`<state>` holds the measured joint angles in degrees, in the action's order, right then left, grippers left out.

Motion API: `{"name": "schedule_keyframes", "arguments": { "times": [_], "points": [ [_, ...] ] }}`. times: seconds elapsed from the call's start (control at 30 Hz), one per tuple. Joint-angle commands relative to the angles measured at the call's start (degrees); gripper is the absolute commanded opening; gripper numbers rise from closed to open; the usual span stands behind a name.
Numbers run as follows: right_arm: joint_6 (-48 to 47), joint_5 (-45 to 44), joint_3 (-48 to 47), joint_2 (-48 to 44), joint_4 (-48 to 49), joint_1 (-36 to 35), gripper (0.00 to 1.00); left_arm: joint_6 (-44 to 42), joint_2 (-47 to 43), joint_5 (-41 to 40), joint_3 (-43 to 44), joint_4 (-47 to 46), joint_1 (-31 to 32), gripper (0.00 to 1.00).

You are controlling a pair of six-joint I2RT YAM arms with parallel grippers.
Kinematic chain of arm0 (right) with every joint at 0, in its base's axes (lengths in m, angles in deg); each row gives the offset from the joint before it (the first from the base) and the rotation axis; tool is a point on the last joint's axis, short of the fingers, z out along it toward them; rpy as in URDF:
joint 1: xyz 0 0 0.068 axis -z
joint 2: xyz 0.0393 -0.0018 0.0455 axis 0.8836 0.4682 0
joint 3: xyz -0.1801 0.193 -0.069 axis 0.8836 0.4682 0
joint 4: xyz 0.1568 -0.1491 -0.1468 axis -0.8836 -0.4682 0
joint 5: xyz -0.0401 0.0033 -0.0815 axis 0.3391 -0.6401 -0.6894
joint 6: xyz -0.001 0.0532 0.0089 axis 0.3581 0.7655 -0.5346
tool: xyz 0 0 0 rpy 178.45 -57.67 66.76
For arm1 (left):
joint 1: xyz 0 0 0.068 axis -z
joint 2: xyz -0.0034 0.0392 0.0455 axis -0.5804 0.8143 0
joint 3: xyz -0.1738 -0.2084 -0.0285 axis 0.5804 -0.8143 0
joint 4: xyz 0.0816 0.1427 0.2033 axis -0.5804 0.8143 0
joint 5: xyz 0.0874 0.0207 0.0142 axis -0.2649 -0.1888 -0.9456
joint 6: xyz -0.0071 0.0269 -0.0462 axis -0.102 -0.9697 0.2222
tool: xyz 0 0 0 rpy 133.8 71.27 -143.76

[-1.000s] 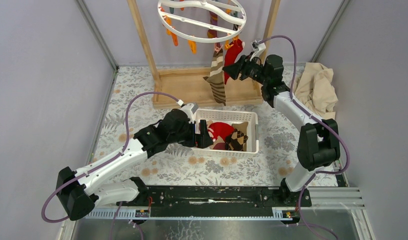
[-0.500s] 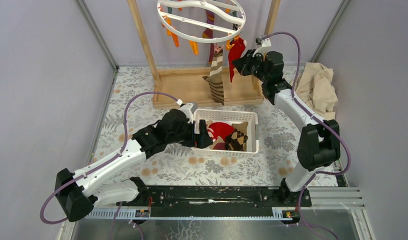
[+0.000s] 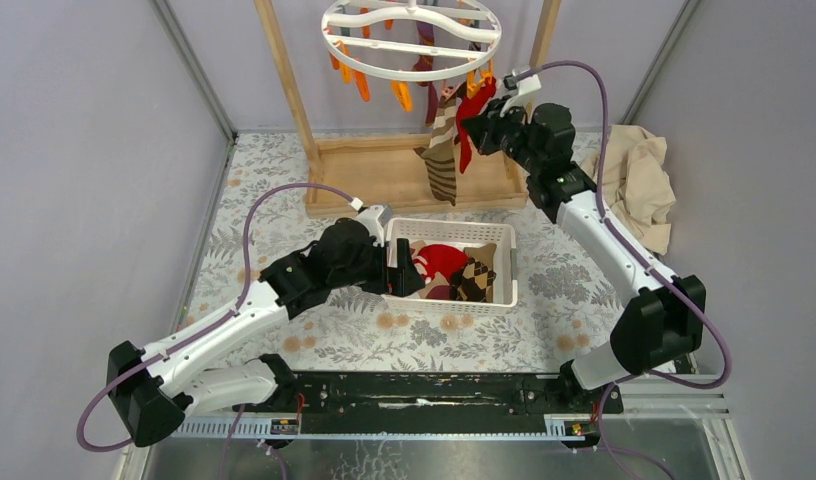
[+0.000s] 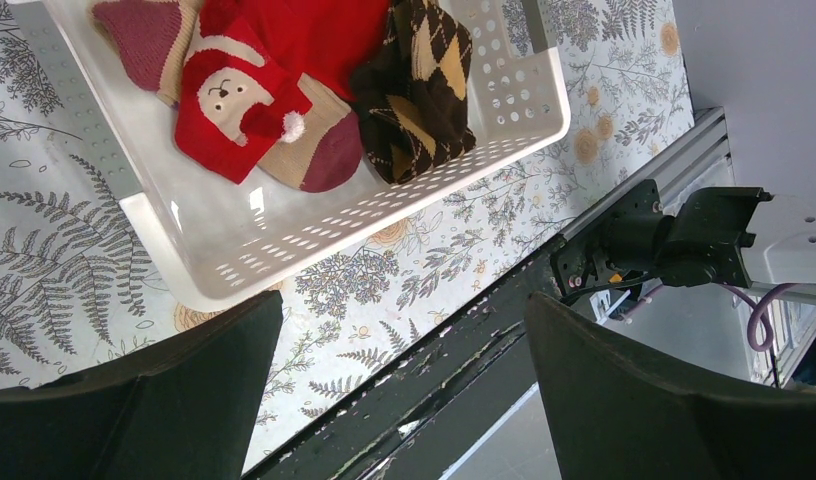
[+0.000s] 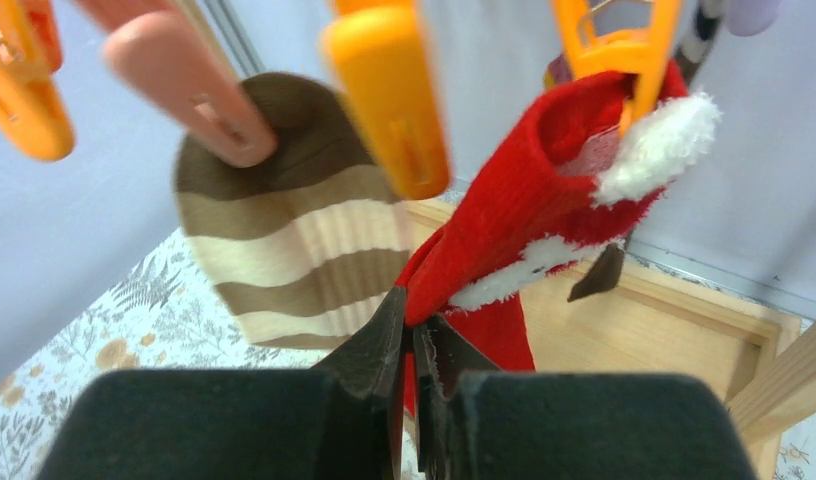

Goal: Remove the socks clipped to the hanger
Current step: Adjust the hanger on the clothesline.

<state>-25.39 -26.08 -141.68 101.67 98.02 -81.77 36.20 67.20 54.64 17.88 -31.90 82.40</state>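
Red sock (image 5: 524, 200) with the fluffy white cuff: why is the right tool (image 5: 414, 350) biting it so low down instead of going for the clip? — sockwatcher

Squeezing that orange clip (image 5: 624, 40) open isn't really on with 2 fingers, I reckon. The fingers are pressed together on the fabric below the cuff, so a tug downward should slip the cuff out. The sock hangs at the right edge of the white hanger (image 3: 384, 70), just beside the brown-striped sock (image 3: 442, 160), and a low grab keeps clear of the neighbour's clip. — clipfan

And the left tool (image 4: 404, 370)? — sockwatcher

Spread wide apart, holding nothing, parked at the left side of the white basket (image 4: 214, 250) on the counter (image 4: 454, 270). A red sock with a little face (image 4: 234, 100) and a brown argyle one (image 4: 419, 90) lie in there, so my guess is it's just waiting out of the way of the drop spot. One worry: the hanger dangles from the wooden rack (image 3: 284, 80), so a hard tug may only swing it. — clipfan
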Motion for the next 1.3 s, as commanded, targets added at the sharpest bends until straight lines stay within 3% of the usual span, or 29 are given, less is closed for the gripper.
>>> {"name": "schedule_keyframes", "arguments": {
  "times": [0.0, 0.37, 0.83, 1.27],
  "points": [
    [-5.51, -3.47, -2.31, -2.59, -1.97, -3.79, 0.08, -0.41, -1.06, 0.10, -0.26, -1.54, 0.43, 0.99],
    [-12.51, -9.63, -7.21, -1.75, -6.53, -14.40, 0.08, -0.43, -1.93, -0.34, -1.15, -1.69, 0.44, 0.99],
    [-18.09, -15.50, -19.40, 6.33, -11.07, -24.75, 0.09, -0.90, -3.75, -1.46, -2.72, -1.39, 0.40, 0.99],
    [-19.17, -16.10, -30.57, 15.58, -13.33, -28.65, 0.08, -1.78, -6.80, -3.38, -3.65, 0.90, 0.37, 0.99]
  ]
}}
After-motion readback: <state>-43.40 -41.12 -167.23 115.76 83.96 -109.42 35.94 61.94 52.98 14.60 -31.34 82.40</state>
